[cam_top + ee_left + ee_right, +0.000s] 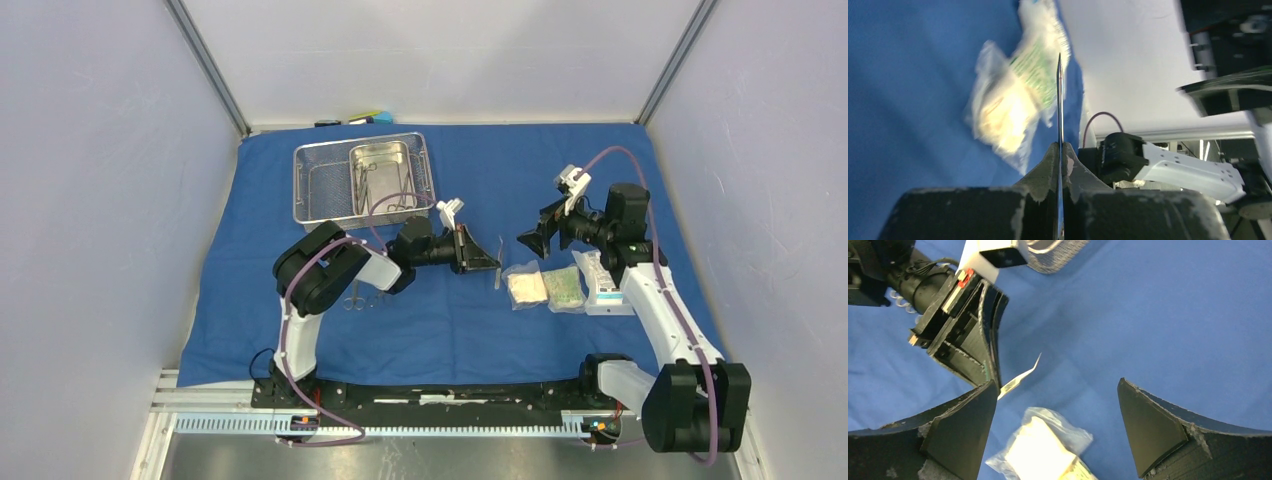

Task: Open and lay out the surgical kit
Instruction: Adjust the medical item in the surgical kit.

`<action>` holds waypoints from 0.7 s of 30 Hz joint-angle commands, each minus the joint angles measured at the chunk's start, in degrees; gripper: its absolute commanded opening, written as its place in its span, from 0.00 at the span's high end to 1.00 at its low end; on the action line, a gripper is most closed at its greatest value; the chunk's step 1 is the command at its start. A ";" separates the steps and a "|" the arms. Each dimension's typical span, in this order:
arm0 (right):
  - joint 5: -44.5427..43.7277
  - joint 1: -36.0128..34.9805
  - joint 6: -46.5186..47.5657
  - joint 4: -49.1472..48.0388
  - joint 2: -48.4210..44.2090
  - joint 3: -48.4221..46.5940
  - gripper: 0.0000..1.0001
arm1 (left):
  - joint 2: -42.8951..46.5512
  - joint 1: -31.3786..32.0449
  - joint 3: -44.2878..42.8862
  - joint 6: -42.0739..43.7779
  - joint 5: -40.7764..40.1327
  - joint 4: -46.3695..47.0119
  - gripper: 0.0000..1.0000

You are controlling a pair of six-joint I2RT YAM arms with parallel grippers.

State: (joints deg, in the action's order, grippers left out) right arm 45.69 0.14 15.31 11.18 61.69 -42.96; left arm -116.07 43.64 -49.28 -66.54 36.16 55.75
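The blue cloth wrap lies spread open on the table. The wire-mesh tray stands at the back left with the steel pan inside it. My left gripper is shut on slim tweezers, held low over the cloth just left of the packets; the tweezers also show in the right wrist view. Three clear packets lie in a row at the right. My right gripper is open and empty above them. A scissors-like instrument lies under the left arm.
A small yellow and blue object sits behind the tray at the back wall. Enclosure walls stand on the left, right and back. The left gripper body is close to my right gripper's left finger.
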 commanded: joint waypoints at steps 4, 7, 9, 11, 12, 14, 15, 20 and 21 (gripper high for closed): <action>13.73 0.18 -15.15 -17.16 1.41 5.50 0.03 | 3.33 -1.10 0.83 -0.66 4.58 23.74 0.92; 17.68 0.20 -20.44 -21.48 1.91 7.66 0.11 | 4.07 -1.19 1.20 -0.09 4.69 25.59 0.92; 19.54 0.15 -24.07 -26.63 2.17 9.57 0.16 | 4.16 -1.19 0.94 -0.57 4.79 26.19 0.92; 20.69 0.20 -27.03 -30.22 2.66 10.82 0.21 | 3.74 -1.14 0.47 -1.19 5.46 27.60 0.92; 21.05 0.16 -27.46 -30.85 3.07 10.97 0.24 | 3.66 -1.19 0.24 -1.37 5.57 27.66 0.92; 21.83 0.21 -28.05 -31.49 3.70 10.63 0.26 | 3.60 -1.19 0.47 -1.15 5.34 27.22 0.92; 21.85 0.18 -28.27 -31.73 3.97 10.46 0.26 | 3.95 -1.18 0.78 -0.41 5.01 25.40 0.92; 18.83 0.20 -21.70 -24.52 4.62 8.13 0.25 | 10.60 -1.10 3.03 14.83 -0.83 -2.21 0.93; 17.52 0.18 -19.42 -21.83 4.58 7.22 0.24 | 11.80 -1.10 2.70 18.19 -2.23 -8.22 0.94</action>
State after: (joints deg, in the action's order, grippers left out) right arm 64.84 0.14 -9.82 -15.35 66.02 -32.21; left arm -111.13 42.50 -47.07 -62.87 38.98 68.53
